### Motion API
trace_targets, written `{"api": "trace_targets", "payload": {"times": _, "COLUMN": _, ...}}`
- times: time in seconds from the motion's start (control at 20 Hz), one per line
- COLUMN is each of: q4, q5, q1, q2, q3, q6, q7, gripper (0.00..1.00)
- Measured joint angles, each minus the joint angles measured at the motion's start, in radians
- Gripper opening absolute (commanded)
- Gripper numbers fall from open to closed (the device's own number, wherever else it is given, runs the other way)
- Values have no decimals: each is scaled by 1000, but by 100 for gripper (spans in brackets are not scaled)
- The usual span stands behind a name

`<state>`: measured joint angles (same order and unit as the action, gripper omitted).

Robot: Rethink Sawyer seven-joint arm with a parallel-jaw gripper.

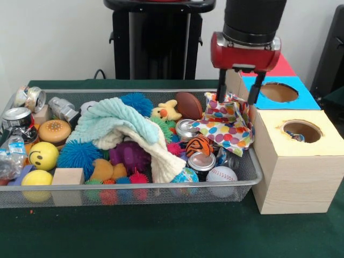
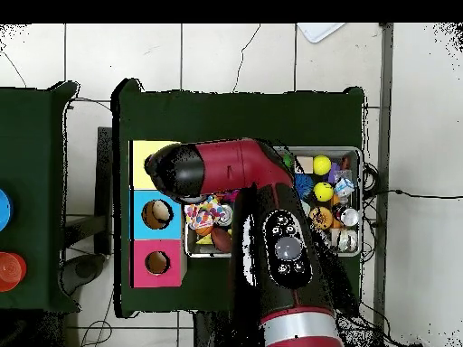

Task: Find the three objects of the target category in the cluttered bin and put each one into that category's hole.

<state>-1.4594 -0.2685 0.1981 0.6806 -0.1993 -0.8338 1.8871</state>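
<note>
I've got the gripper (image 1: 237, 92) spread over the spotted cloth (image 1: 228, 124), probably to uncover the bin (image 1: 253, 171) clutter.

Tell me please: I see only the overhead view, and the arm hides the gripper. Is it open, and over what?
Observer: It is open. The gripper hangs over a dotted cloth at the end of the bin beside the boxes.
Operator: Does it hold the cloth?
Observer: No. Its fingers stand apart, with the tips at the cloth's top edge.
Operator: What lies in the bin's middle?
Observer: A pale towel, draped over toys.
</note>
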Motion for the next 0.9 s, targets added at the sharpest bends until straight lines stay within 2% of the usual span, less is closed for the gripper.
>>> {"api": "trace_targets", "payload": {"times": 0.4, "q4": -35, "q5": -7, "q1": -17, "q2": -38, "q3": 2, "q6": 82, "q7": 0, "gripper": 100}}
{"api": "trace_targets", "payload": {"times": 0.9, "q4": -76, "q5": -77, "q1": -17, "q2": -61, "q3": 24, "q6": 117, "q7": 0, "gripper": 100}}
